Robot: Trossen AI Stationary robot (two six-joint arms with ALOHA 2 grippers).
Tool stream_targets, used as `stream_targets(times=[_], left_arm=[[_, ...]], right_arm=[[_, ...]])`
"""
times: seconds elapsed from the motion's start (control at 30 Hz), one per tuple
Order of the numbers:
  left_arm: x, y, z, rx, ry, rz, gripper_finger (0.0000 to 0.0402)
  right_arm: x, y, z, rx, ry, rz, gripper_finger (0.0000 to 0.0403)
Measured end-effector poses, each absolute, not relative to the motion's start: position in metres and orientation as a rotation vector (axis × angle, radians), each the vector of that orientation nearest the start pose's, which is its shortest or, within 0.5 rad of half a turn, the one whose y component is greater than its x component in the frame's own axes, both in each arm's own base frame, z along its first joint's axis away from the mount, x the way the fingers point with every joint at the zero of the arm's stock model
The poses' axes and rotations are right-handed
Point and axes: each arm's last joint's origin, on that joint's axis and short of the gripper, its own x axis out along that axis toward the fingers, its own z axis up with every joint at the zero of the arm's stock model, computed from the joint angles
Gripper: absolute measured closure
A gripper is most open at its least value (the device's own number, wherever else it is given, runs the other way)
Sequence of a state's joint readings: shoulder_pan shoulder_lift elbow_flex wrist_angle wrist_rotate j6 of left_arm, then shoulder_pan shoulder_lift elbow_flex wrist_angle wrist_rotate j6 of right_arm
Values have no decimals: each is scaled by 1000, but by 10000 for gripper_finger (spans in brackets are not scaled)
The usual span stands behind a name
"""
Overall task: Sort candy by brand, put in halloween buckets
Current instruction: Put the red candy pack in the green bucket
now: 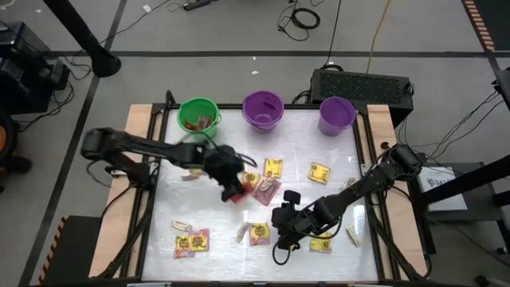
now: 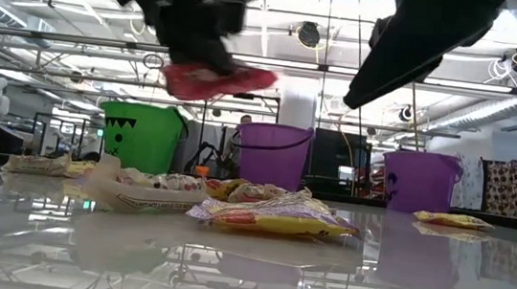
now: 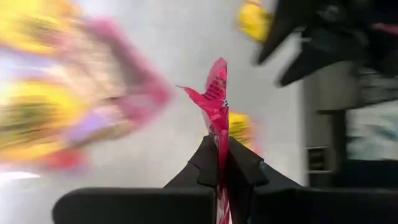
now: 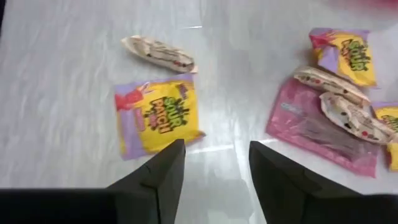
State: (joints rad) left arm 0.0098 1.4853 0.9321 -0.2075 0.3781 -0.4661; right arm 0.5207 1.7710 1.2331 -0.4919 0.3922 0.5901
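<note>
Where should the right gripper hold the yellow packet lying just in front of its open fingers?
The right gripper should probably come from above and pinch the yellow packet across its near edge: it lies flat on the table, with bare surface around that edge.

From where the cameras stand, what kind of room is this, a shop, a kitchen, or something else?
Most likely a robotics lab or workshop. Loose cables trail over the floor, exposed ceiling rails and lights hang over open work areas, and two robot arms work over a table holding candy.
</note>
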Motion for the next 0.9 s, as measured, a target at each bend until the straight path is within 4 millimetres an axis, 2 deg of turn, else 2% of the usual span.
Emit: stream_targets(times=[0.2, 0.37, 0.63, 0.9], left_arm=[[253, 32, 263, -374, 804, 166, 392], [220, 61, 289, -324, 703, 366, 392], [195, 107, 295, -333, 662, 580, 392], [175, 146, 289, -324, 689, 732, 392]], right_arm=[[324, 169, 209, 143, 877, -175, 233], [329, 166, 211, 148, 843, -167, 234], [331, 161, 211, 202, 836, -201, 234], [331, 161, 211, 328, 823, -256, 234]])
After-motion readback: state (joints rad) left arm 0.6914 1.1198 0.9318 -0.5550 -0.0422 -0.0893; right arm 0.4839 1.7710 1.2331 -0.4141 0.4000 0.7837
